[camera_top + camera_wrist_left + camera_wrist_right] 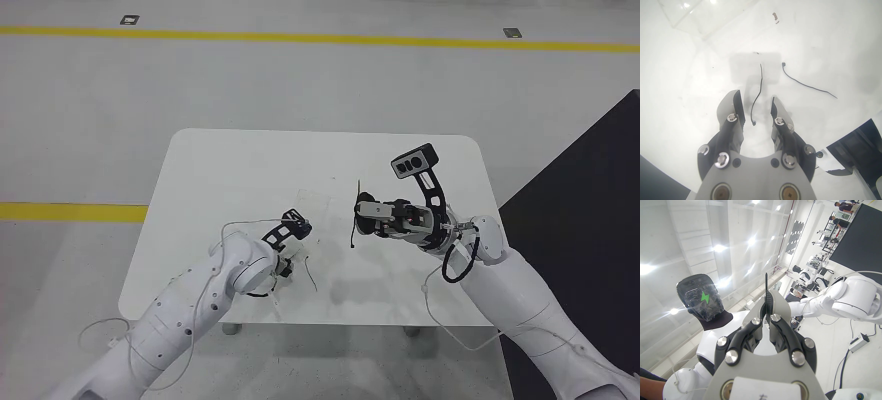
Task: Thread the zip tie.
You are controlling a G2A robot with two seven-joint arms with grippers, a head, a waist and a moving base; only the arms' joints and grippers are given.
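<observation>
black zip tie (766, 283) clamped in the right hand (765, 298), held up off the white surface (250, 160), tip poking out past the fingertips. left hand (755, 95) released, fingers partly open, hovering above the surface. second zip tie (761, 79) flat on the surface in the gap between those fingers, touching neither, square head toward the palm. third zip tie (806, 85) near it, gently curved, apart from it and from the hand. seen from above, both hands near each other mid-surface, with a faint thin line by the left one, probably a loose tie.

The zip tie (766, 283) looks black plastic, the table (696, 85) smooth and glossy.
</observation>
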